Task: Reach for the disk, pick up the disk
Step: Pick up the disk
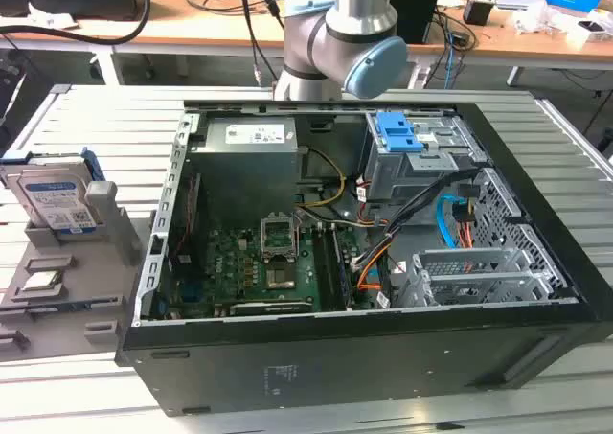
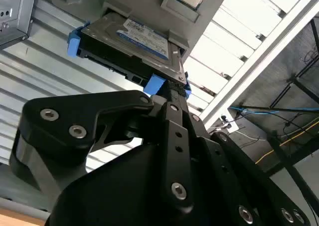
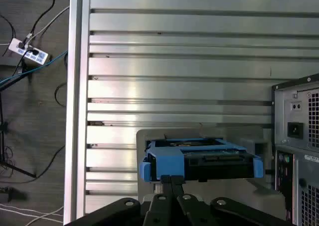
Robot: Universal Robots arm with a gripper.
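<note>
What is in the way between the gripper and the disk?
Nothing that shows. In the second wrist view the gripper points straight at the disk, with nothing between them.

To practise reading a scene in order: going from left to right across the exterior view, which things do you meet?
Disk standing in its grey holder → power supply → blue latch → perforated metal cage.

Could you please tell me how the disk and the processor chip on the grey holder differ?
The disk stands on edge; the processor chip lies flat. The disk is larger, with blue rails and a label; the chip is small, plain silver. Both sit in the grey holder.
</note>
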